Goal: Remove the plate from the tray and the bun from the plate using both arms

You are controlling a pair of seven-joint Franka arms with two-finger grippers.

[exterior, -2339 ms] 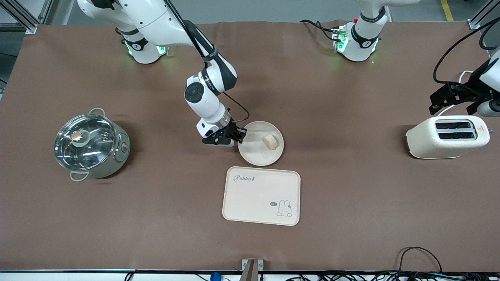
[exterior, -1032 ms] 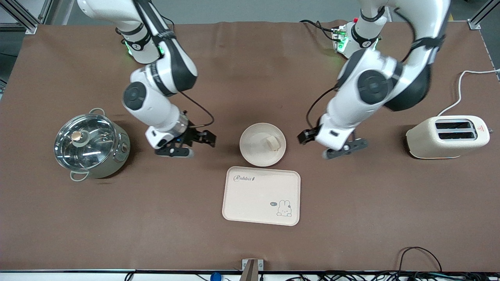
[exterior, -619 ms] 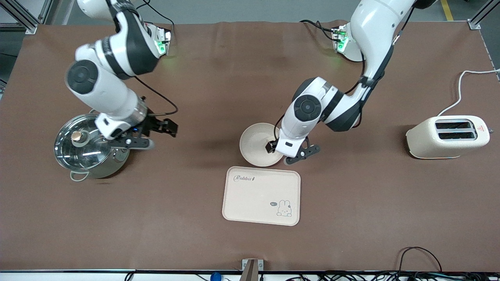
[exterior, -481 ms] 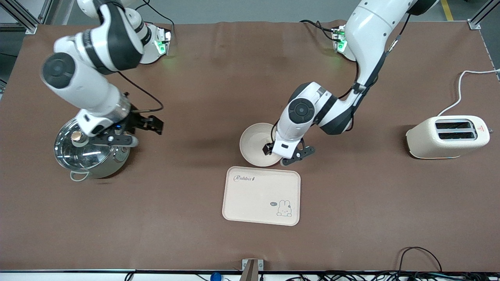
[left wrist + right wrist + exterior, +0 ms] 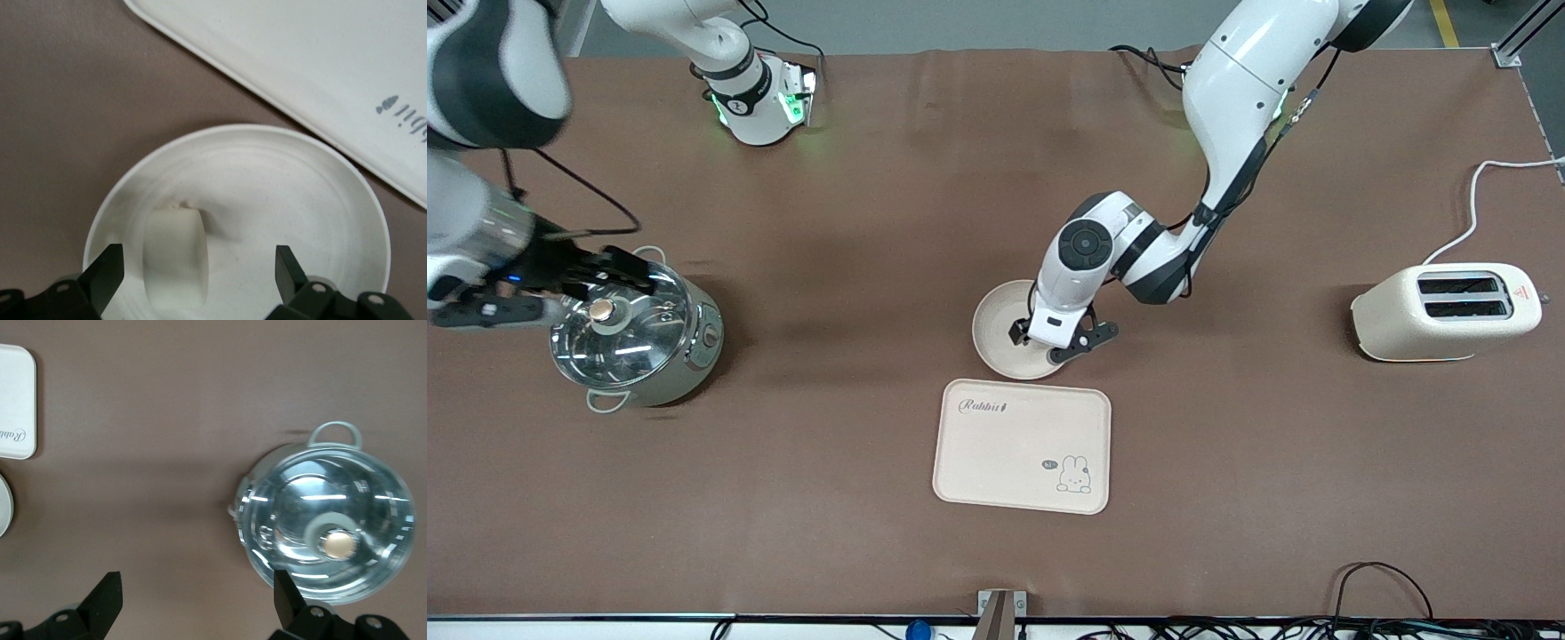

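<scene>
The round cream plate (image 5: 989, 331) sits on the table just farther from the front camera than the tray. The bun (image 5: 175, 259) lies in the plate (image 5: 293, 193); the front view hides it under my left hand. My left gripper (image 5: 1055, 347) is low over the plate, open. In the left wrist view the left gripper (image 5: 199, 283) has the bun between its fingers, closer to one finger (image 5: 107, 273), with no contact showing. My right gripper (image 5: 600, 289) is open and empty, raised over the steel pot (image 5: 636, 342); in the right wrist view it (image 5: 197, 603) hangs above bare table beside the pot (image 5: 327, 520).
The cream rabbit tray (image 5: 1005, 444) lies nearer to the front camera than the plate, and shows in both wrist views (image 5: 300, 60) (image 5: 13, 400). A white toaster (image 5: 1445, 313) stands toward the left arm's end. The lidded pot stands toward the right arm's end.
My right gripper has left the plate's rim and swung away and up to over the pot. My left arm has come from beside the toaster and lowered its open gripper over the bun.
</scene>
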